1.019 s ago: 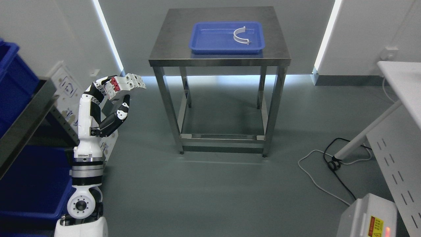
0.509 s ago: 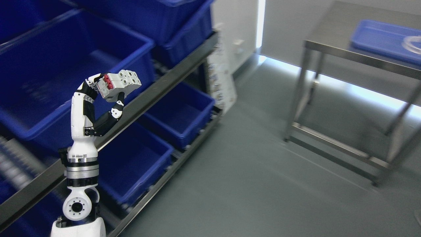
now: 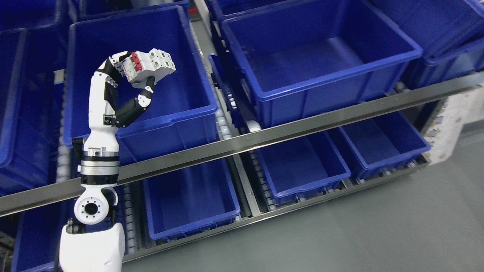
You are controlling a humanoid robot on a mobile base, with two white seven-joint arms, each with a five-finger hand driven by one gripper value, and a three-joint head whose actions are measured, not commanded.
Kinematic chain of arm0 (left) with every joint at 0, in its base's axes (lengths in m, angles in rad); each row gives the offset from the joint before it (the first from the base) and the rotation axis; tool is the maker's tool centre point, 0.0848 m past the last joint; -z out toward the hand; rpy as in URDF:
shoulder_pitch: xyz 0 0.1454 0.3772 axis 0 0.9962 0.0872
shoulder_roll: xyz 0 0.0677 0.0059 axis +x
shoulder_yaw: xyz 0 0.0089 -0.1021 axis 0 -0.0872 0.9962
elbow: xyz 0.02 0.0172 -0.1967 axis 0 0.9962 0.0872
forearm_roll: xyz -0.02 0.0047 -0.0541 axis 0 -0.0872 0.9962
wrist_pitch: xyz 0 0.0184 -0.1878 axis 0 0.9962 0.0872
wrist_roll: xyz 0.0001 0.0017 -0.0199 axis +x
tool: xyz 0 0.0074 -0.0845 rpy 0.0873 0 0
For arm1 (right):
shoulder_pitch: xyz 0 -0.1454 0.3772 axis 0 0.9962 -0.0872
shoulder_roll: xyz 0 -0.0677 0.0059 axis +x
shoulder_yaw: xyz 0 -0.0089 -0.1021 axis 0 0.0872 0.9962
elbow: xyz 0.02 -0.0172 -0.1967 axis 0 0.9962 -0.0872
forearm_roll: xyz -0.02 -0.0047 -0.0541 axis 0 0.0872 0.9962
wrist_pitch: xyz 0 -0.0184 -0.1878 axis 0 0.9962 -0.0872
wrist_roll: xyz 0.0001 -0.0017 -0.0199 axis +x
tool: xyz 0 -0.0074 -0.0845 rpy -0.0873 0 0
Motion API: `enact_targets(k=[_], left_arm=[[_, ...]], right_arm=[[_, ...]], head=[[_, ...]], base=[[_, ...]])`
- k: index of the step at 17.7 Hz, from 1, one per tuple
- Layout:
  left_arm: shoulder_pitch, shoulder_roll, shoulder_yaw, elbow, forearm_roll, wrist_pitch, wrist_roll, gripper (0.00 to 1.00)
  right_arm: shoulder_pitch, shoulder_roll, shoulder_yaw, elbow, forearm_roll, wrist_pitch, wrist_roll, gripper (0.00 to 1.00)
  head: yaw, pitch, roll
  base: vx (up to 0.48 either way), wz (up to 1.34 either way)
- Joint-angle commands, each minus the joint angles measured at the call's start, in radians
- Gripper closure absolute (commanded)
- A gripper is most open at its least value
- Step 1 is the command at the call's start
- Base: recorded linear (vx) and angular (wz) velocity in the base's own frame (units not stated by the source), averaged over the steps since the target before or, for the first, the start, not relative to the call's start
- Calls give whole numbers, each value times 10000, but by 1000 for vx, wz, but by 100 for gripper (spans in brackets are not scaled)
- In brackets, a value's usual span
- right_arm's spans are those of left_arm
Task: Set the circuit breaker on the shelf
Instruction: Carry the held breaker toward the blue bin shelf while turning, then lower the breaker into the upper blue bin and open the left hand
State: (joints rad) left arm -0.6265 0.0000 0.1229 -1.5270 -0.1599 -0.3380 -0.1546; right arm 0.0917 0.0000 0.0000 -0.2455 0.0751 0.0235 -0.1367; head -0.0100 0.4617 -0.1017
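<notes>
One circuit breaker, white moulded casing with a red switch face at the end nearest the wrist, held aloft in the left hand; the right hand is not seen

Location: carried above the open mouth of the upper-left blue bin on the shelf, clear of the bin's walls and floor; not yet set down

Grasp: the fingers are wrapped around the casing, the upper ones curling over the red end and the thumb pressing up from beneath; the far end of the unit juts out free to the right, tilted slightly downward

Handling, as judged:
- Rigid; no flex is to be expected under grip pressure
- Probably compact and fairly dense for its bulk, so some nose-down torque is likely where it overhangs the hand
- Smooth plastic sides, moderately slippery; the flat broad faces are judged the best surfaces to clamp, across the body's middle
- The red toggle and terminal end are better left unloaded, since a toggle can be flipped or chipped
- Sturdy casing, but a drop onto hard plastic could crack corners; a low release inside the bin is advised

Neighbouring stock: one larger blue bin alongside on the same level, further bins on the lower tier
</notes>
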Motion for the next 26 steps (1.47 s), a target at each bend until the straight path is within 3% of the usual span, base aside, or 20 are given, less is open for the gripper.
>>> enact_targets(k=[1, 7, 11, 14, 16, 21, 23, 26], left_arm=[[-576, 214, -232, 757, -1083, 250, -630, 95], [-1249, 598, -64, 1524, -1500, 1079, -1858, 94], [-2292, 782, -17, 2902, -1561, 1109, -1936, 93], [-2983, 1517, -94, 3976, -1791, 1094, -1952, 93], [-3244, 1611, -109, 4636, -1959, 1094, -1952, 93], [-4027, 1443, -63, 7196, -3628, 971, -1952, 93], [-4485, 1183, -125, 8911, -4699, 971, -1967, 92], [-5618, 1074, -262, 9943, -5641, 1048, -1952, 92]], right_arm=[[4, -175, 199, 1, 0, 547, 1, 0], [4, -175, 199, 1, 0, 547, 1, 0], [4, -175, 199, 1, 0, 547, 1, 0], [4, -175, 199, 1, 0, 547, 1, 0], [4, -175, 199, 1, 0, 547, 1, 0], [4, -175, 199, 1, 0, 547, 1, 0], [4, -175, 199, 1, 0, 547, 1, 0], [4, -175, 199, 1, 0, 547, 1, 0]], head=[[0, 0, 0], [0, 0, 0], [0, 0, 0], [0, -1, 0], [0, -1, 0], [0, -1, 0], [0, -1, 0], [0, -1, 0]], base=[[109, 699], [112, 346], [83, 95], [75, 50], [51, -50], [40, -24], [31, -37], [30, -46]])
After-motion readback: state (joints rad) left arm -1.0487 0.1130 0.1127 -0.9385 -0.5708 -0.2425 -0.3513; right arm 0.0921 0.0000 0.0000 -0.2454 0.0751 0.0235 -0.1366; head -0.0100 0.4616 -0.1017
